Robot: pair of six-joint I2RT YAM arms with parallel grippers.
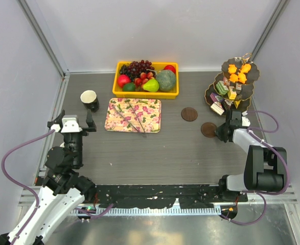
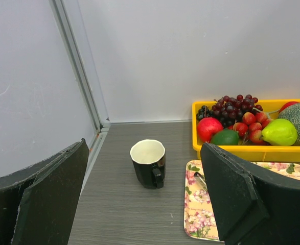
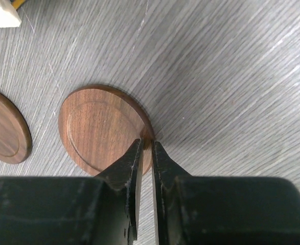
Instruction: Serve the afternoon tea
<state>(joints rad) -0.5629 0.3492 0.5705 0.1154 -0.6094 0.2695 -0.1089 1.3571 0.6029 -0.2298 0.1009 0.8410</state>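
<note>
A black cup (image 1: 89, 100) (image 2: 148, 163) stands upright at the far left, handle toward my left gripper (image 1: 74, 117) (image 2: 143, 153). That gripper is wide open high above the table, touching nothing. My right gripper (image 1: 222, 131) (image 3: 147, 145) is shut on the rim of a round wooden coaster (image 1: 208, 129) (image 3: 98, 130) lying on the table. Just behind it stands the dark three-tier stand (image 1: 248, 88), with orange pastries (image 1: 238, 71) on its upper tiers and multicoloured cake pieces (image 1: 224, 92) lower down.
A second wooden coaster (image 1: 189, 114) (image 3: 4, 132) lies left of the held one. A floral tray (image 1: 133, 115) (image 2: 201, 204) sits mid-table, right of the cup. Behind it is a yellow fruit basket (image 1: 144, 94) (image 2: 241, 152). Walls close in on the left, the back and the right.
</note>
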